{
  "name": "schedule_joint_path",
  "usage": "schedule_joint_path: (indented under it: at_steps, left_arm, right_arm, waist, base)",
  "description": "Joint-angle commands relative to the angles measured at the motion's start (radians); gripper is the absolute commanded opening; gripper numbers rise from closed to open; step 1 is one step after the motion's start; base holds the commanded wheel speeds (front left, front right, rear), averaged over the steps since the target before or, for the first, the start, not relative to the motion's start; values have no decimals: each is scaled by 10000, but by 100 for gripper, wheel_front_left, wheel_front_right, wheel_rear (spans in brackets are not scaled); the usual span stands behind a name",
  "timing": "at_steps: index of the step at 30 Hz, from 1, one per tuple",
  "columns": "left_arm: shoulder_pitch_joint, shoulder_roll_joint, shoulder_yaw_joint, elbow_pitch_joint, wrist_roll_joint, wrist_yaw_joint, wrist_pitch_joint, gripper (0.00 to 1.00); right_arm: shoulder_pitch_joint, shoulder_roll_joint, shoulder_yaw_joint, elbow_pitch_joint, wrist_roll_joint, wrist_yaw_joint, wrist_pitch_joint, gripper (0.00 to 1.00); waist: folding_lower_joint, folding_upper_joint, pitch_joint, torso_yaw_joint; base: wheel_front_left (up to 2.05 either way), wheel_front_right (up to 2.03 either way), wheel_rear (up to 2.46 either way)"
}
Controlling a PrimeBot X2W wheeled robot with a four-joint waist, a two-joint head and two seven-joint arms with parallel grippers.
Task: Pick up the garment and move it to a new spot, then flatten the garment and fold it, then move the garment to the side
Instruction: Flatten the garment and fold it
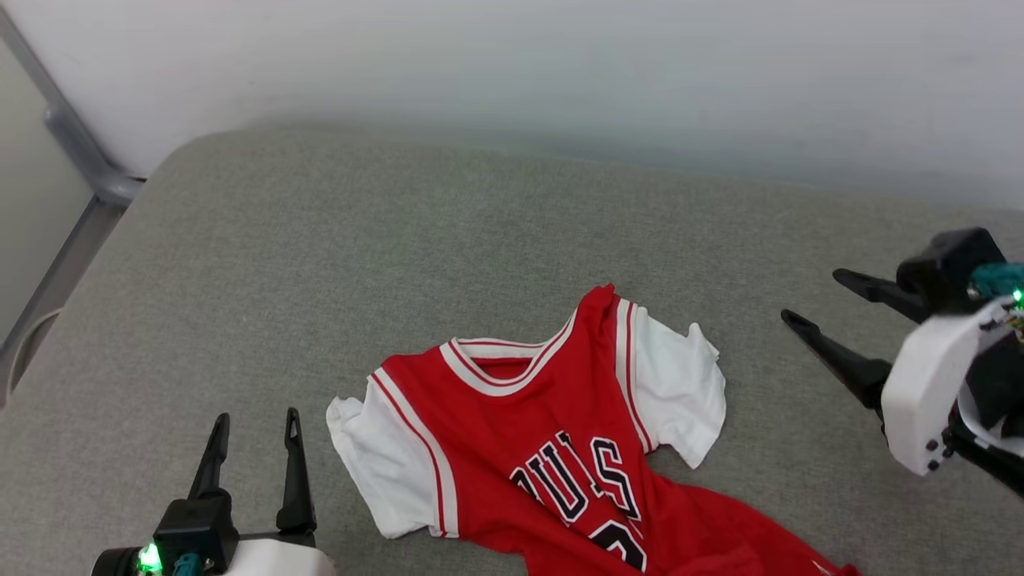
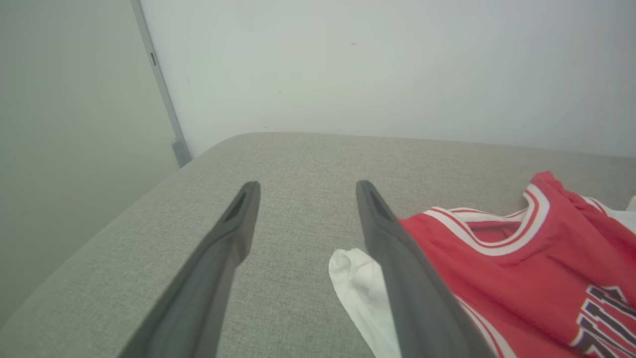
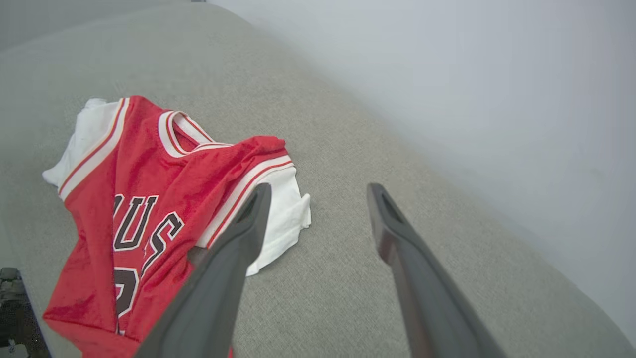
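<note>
Against a pale wall (image 1: 560,64), the grey fabric surface (image 1: 320,256) bears the garment (image 1: 544,416).

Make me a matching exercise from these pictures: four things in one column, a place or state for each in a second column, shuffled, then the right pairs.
Column one
1. red basketball jersey
2. left gripper
3. right gripper
4. grey upholstered surface

Column two
A. open, at the jersey's left, fingers pointing away from the robot
B. lies under everything else
C. open, at the jersey's right, fingers pointing across toward it
D. lies rumpled, lettering up

Pairs: 1-D, 2-A, 3-C, 4-B
</note>
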Motion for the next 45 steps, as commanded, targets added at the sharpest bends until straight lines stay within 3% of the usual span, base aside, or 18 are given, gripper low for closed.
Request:
schedule_joint_path:
  at_steps: [1, 7, 12, 22, 28, 29, 30, 39, 45]
  left_arm:
    - [-218, -14, -79, -53, -30, -6, -26, 100]
    - [-679, -73, -339, -206, -112, 101, -26, 100]
    - [-1075, -109, -617, -292, -202, 184, -26, 100]
    - [-1627, -130, -1047, -418, -378, 389, -26, 100]
    - [-1722, -127, -1142, -392, -462, 541, -26, 100]
    - [-1711, -129, -1128, -381, -460, 544, -26, 100]
    - [-1694, -129, -1111, -361, -448, 557, -26, 100]
    - [-1422, -127, -929, -147, -266, 466, -26, 100]
    - [-978, -102, -635, -76, -170, 389, -26, 100]
  right_arm:
    - [-659, -116, 391, 307, 113, -11, 525, 100]
    - [-2905, -381, 2166, 1429, 671, -11, 2583, 100]
    - [-4267, -297, 3612, 2493, 913, -11, 3600, 100]
    - [-5269, -48, 6203, 4742, 985, -11, 3854, 100]
    - [-5201, -75, 7326, 5514, 1368, -12, 3282, 100]
    - [-5266, -57, 7425, 5551, 1416, -14, 3104, 37]
    - [-5346, -41, 7523, 5556, 1488, -14, 2912, 0]
    - [-6222, -59, 7380, 5265, 2030, -14, 768, 0]
    - [-5722, -783, 7203, 5016, 2344, -12, -356, 0]
  waist:
    - [0, 0, 413, 291]
    - [0, 0, 1177, 684]
    - [0, 0, 1757, 1000]
    - [0, 0, 2608, 1364]
    - [0, 0, 2734, 1373]
    - [0, 0, 2723, 1341]
    - [0, 0, 2699, 1303]
    - [0, 0, 2014, 846]
    - [0, 0, 1257, 305]
  base:
    - [0, 0, 0]
    - [0, 0, 0]
    - [0, 0, 0]
    - [0, 0, 0]
    - [0, 0, 0]
    - [0, 0, 0]
    - [0, 0, 0]
    - [0, 0, 0]
    - [0, 0, 0]
